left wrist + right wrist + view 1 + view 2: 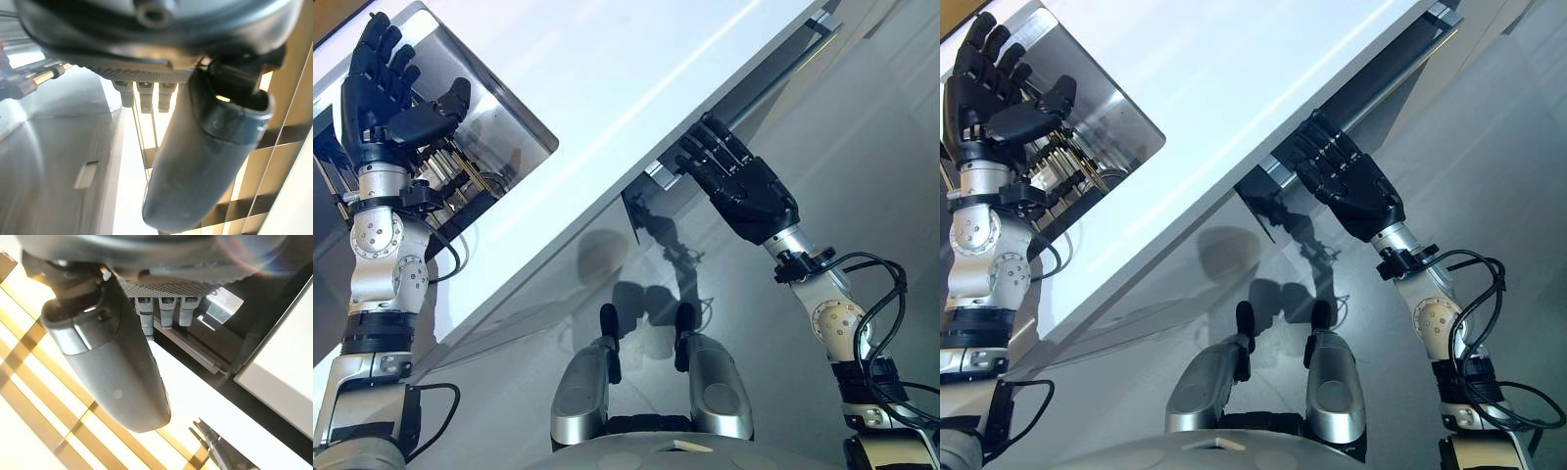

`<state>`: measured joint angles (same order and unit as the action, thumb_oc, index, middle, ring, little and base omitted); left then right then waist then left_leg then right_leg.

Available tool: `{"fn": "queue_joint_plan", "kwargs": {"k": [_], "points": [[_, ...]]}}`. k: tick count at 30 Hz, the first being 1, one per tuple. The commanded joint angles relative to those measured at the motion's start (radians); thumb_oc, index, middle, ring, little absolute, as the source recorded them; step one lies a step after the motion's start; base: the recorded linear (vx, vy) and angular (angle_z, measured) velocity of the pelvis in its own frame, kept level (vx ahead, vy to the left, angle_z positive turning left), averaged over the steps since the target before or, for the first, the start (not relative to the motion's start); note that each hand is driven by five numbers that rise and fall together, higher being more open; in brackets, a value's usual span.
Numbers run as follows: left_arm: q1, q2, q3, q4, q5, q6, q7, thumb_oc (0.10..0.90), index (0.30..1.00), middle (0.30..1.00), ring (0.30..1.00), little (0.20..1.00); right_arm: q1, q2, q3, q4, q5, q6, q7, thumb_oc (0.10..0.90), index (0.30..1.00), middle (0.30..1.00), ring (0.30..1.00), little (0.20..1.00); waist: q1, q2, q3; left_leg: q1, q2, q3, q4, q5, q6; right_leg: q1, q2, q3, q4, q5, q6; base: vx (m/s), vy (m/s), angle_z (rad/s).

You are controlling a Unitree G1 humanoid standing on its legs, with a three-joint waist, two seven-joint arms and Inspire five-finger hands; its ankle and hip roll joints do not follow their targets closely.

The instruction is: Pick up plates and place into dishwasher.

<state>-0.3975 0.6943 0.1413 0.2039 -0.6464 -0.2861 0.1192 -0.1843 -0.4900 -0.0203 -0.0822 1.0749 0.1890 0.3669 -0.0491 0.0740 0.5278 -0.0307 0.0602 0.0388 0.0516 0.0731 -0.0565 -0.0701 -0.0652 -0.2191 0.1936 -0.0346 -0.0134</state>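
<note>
My left hand (382,93) is raised over a steel sink (514,122) set in the white countertop (636,69), fingers straight and spread, thumb out, holding nothing. A metal rack (460,181) of thin rods sits in the sink below it. My right hand (744,191) reaches to the counter's front edge, its fingertips (700,147) at a dark gap (1273,176) under the counter where a silver bracket (658,174) shows. Its fingers look straight in the right wrist view, with the thumb (112,367) extended and nothing held. I see no plate.
Below the counter edge runs a glossy grey cabinet front (558,294). A long dark opening follows the counter edge toward the upper right. Grey floor (881,147) lies to the right.
</note>
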Motion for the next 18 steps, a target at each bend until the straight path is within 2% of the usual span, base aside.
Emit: {"fn": "queue_joint_plan", "kwargs": {"k": [1,5,7,12,13,18], "points": [[0.029,0.058,0.042,-0.090,0.029,-0.124,-0.023,0.800,0.900,0.900,0.900,0.900,-0.149,0.136,0.007,-0.168,0.049,-0.136,0.070,0.800,0.900,0.900,0.900,0.900,0.047,-0.077,-0.245,0.079,-0.143,0.050,-0.049,-0.094,0.109,0.065,0.021,0.088,-0.139,0.054,0.068,-0.01,0.050,0.14],[0.088,0.020,0.043,-0.123,0.062,-0.134,-0.040,0.800,0.900,0.900,0.900,0.900,-0.063,0.120,-0.052,-0.125,-0.045,-0.244,0.016,0.800,0.900,0.900,0.900,0.900,0.035,-0.080,-0.292,0.109,-0.139,0.046,-0.094,-0.083,0.105,0.095,0.032,0.097,-0.180,0.063,0.068,-0.01,0.056,0.17],[0.131,-0.013,0.045,-0.149,0.098,-0.137,-0.045,0.800,0.900,0.900,0.900,0.900,0.003,0.100,-0.103,-0.085,-0.185,-0.380,-0.071,0.800,0.900,0.900,0.900,0.900,0.023,-0.081,-0.323,0.130,-0.136,0.045,-0.134,-0.070,0.099,0.117,0.042,0.103,-0.210,0.069,0.069,-0.01,0.067,0.15],[0.205,-0.073,0.065,-0.192,0.185,-0.145,-0.041,0.800,0.900,0.900,0.900,0.900,0.091,0.079,-0.189,-0.026,-0.414,-0.588,-0.303,0.800,0.900,0.900,0.900,0.900,-0.008,-0.080,-0.362,0.139,-0.131,0.055,-0.139,-0.075,0.090,0.150,0.057,0.120,-0.264,0.083,0.069,-0.03,0.055,0.13],[0.205,-0.073,0.065,-0.192,0.185,-0.145,-0.041,0.800,0.900,0.900,0.900,0.900,0.091,0.079,-0.189,-0.026,-0.414,-0.588,-0.303,0.800,0.900,0.900,0.900,0.900,-0.008,-0.080,-0.362,0.139,-0.131,0.055,-0.139,-0.075,0.090,0.150,0.057,0.120,-0.264,0.083,0.069,-0.02,0.039,0.16],[0.223,-0.085,0.071,-0.194,0.197,-0.140,-0.038,0.800,0.900,0.900,0.900,0.900,0.119,0.071,-0.225,0.043,-0.538,-0.651,-0.506,0.800,0.900,0.900,0.900,0.900,-0.019,-0.068,-0.381,0.153,-0.129,0.074,-0.139,-0.086,0.089,0.167,0.059,0.118,-0.280,0.078,0.070,-0.02,0.049,0.04]]}}
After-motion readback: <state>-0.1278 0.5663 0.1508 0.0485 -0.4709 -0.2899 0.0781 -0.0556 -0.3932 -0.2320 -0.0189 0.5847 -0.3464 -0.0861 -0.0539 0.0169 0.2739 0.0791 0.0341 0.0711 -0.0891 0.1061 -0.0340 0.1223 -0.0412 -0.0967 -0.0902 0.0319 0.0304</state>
